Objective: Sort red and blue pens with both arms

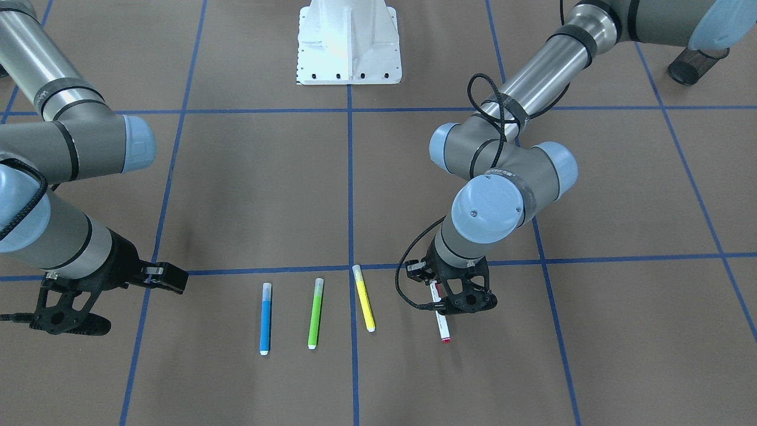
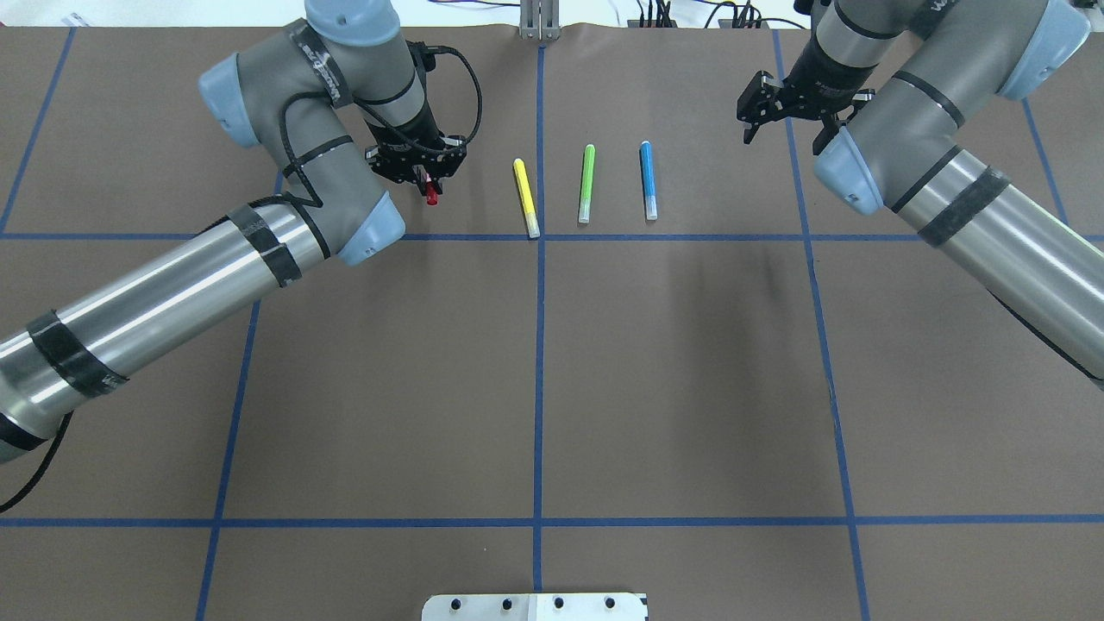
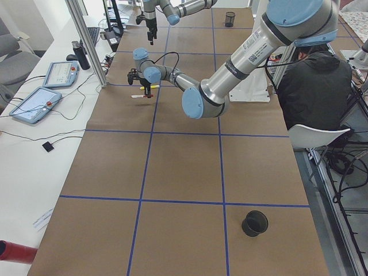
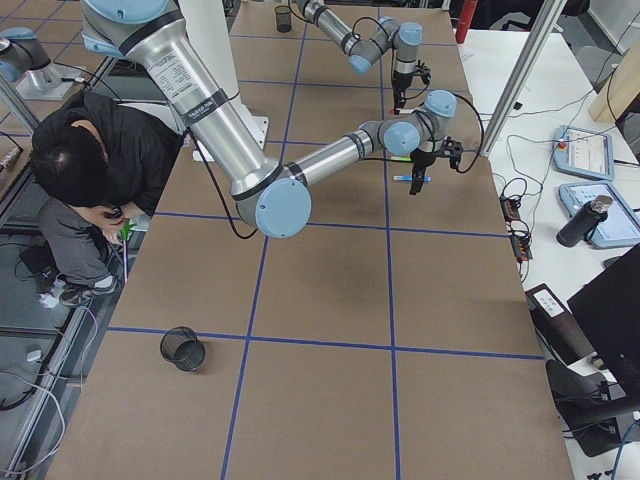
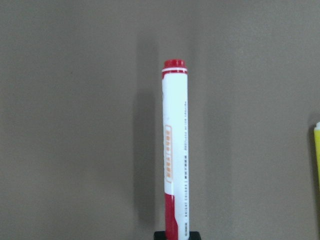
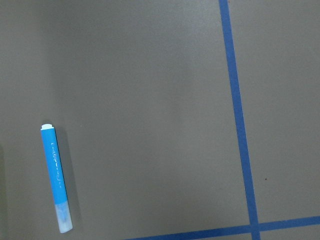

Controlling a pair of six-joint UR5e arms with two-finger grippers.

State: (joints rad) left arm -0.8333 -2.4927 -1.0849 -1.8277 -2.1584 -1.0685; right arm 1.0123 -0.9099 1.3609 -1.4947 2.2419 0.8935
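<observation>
The left gripper (image 2: 427, 177) fingers clench the red marker (image 5: 175, 150), likely light, stiff and slippery, near its cap just beside the yellow highlighter (image 2: 525, 197); the right gripper (image 2: 793, 116) fingers hang released, and the blue highlighter (image 2: 648, 179), lying farther from that yellow highlighter, suits a mid-barrel hold.

blue highlighter (image 2: 647, 179): bare paper (image 2: 711, 185) toward right claw (image 2: 789, 129) | green highlighter (image 2: 586, 183) near on other side

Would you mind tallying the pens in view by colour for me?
Red-capped white marker: 1
Blue highlighter with clear cap: 1
Green highlighter: 1
Yellow highlighter: 1
Total: 4
</observation>
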